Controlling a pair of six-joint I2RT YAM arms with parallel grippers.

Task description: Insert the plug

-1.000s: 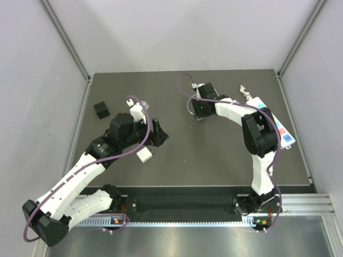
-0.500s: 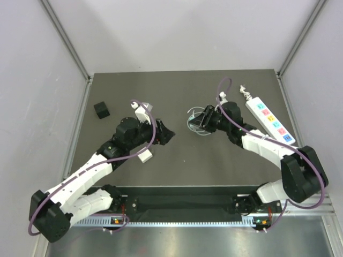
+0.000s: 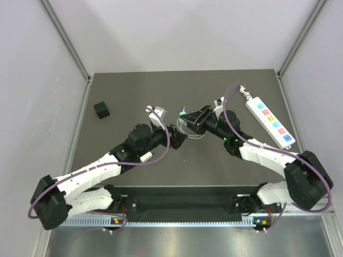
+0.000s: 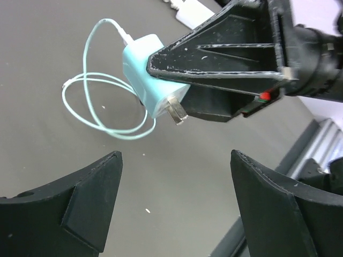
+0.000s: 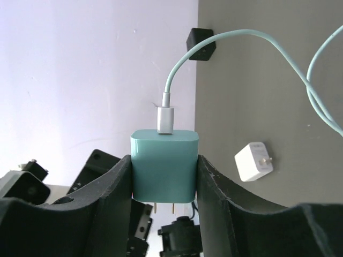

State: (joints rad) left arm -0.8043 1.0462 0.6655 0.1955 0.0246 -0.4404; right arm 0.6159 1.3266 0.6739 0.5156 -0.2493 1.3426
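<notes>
The plug (image 5: 164, 166) is a teal charger block with two metal prongs and a teal cable (image 5: 225, 43) coming out of its back. My right gripper (image 5: 164, 160) is shut on it, one finger on each side, prongs pointing toward the left arm. From above, the plug (image 3: 184, 115) hangs over the table's middle in the right gripper (image 3: 194, 119). My left gripper (image 3: 179, 138) faces it at close range. In the left wrist view the plug (image 4: 153, 69) sits above and apart from the left gripper (image 4: 176, 160), which is open and holds nothing. The white power strip (image 3: 269, 120) lies at the right.
A white adapter (image 3: 143, 156) lies on the mat under the left arm and also shows as a white adapter (image 5: 253, 160) in the right wrist view. A black cube (image 3: 101, 110) sits at the far left. The teal cable (image 4: 102, 118) loops in the air.
The right arm has swung the plug left to the table's middle, and the cable came with it. The left arm has moved right to face it, its jaws a little narrower.
</notes>
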